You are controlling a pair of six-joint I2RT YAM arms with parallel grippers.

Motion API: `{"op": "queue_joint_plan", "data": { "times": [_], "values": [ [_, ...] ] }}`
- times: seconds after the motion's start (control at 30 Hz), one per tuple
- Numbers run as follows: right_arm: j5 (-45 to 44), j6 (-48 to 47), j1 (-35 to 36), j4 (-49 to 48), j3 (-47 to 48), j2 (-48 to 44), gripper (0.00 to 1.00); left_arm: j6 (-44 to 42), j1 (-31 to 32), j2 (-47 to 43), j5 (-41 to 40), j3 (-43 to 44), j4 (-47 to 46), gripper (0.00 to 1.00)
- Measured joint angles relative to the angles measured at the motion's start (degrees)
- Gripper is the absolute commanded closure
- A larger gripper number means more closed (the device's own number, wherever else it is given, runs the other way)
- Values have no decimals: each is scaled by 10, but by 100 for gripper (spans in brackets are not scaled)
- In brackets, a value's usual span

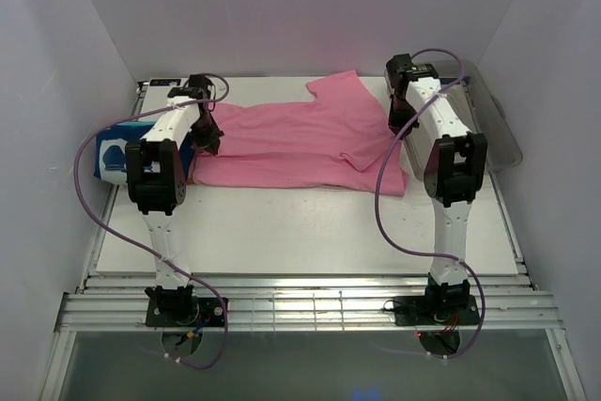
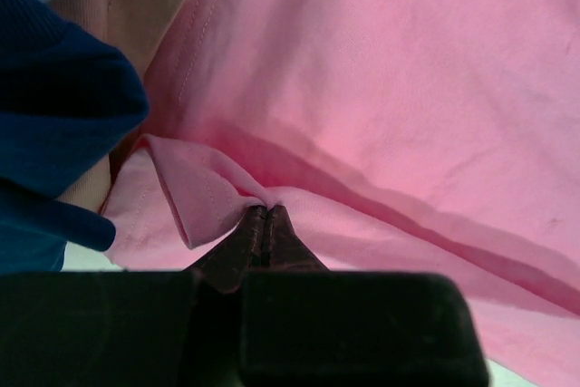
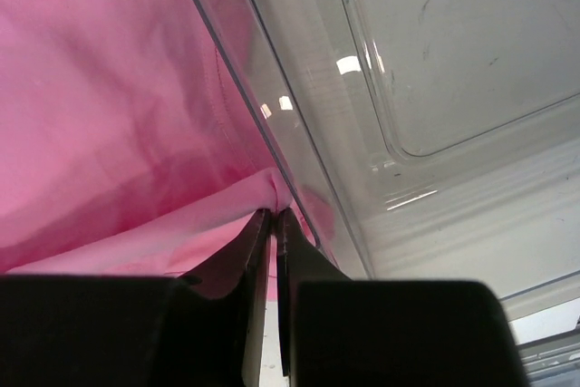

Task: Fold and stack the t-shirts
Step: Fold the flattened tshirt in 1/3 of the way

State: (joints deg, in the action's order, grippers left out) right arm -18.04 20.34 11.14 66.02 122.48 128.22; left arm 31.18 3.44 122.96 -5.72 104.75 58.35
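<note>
Across the far half of the bench (image 1: pixel 310 232) the pink t-shirt (image 1: pixel 300 143) lies stretched out, its long axis running from 9 o'clock to 3 o'clock. One sleeve (image 1: pixel 338 84) pokes toward 12 o'clock near the right end, so the shoulders seem to lie toward 3 o'clock and the hem toward 9 o'clock; the collar itself I cannot make out.

The left gripper (image 2: pixel 263 224) is pressed together on a small pleat of pink cloth at the 9 o'clock edge, just beside the folded stack (image 1: pixel 117 152) with its blue top. The right gripper (image 3: pixel 275 219) pinches the opposite edge at 3 o'clock, right against the wall of the clear bin (image 3: pixel 299 115).

Both holds look thin: each catches only a little peak of fabric at the fingertips. If the arms pull apart or lift unevenly, the cloth could slide out of one pinch and the shirt would slump into a skewed heap. A lift on the right could also snag the fabric on the bin wall or nudge the bin. On the left, a sweep toward 9 o'clock might drag against the folded stack and knock its layers askew. A pleat taken through only one layer would leave the fold lopsided.
</note>
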Motion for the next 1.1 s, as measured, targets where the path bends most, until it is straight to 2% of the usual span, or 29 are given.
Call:
{"op": "queue_joint_plan", "data": {
  "times": [0.07,0.13,0.2,0.23,0.3,0.47,0.5,0.53,0.57,0.6,0.63,0.67,0.83,0.97,1.1],
  "values": [
    [3,0,-2,-2,0,2,80,-2,0,4,0,0,0,96],
    [6,-2,-2,-9,0,6,71,-6,0,6,0,0,-1,80],
    [15,-7,-2,-24,0,9,65,-11,0,6,-3,0,-3,55],
    [19,-11,-2,-34,1,9,61,-16,0,6,-6,2,-6,34],
    [28,-17,-2,-58,4,9,60,-16,0,6,-13,11,-8,22],
    [49,-25,-5,-134,-25,-31,57,-19,0,-2,-24,65,-23,18],
    [57,-25,-6,-147,-49,-56,58,-18,1,-9,-24,67,-30,20],
    [68,-24,-6,-157,-73,-84,70,-18,3,-21,-24,66,-34,23],
    [83,-24,-6,-172,-104,-116,81,-17,4,-32,-24,61,-37,36],
    [97,-18,-7,-179,-133,-149,91,-15,6,-48,-24,44,-50,45],
    [110,-13,-6,-185,-158,-178,92,-13,10,-67,-24,24,-59,56],
    [124,-7,-6,-189,-180,-203,92,-12,16,-85,-24,0,-66,98],
    [179,5,-5,-198,-254,-235,92,-13,44,-136,-10,-111,-97,100],
    [203,5,3,-189,-302,-192,92,-15,50,-132,9,-191,-116,100],
    [211,3,13,-179,-326,-151,92,-20,49,-110,23,-226,-127,100]
  ]
}}
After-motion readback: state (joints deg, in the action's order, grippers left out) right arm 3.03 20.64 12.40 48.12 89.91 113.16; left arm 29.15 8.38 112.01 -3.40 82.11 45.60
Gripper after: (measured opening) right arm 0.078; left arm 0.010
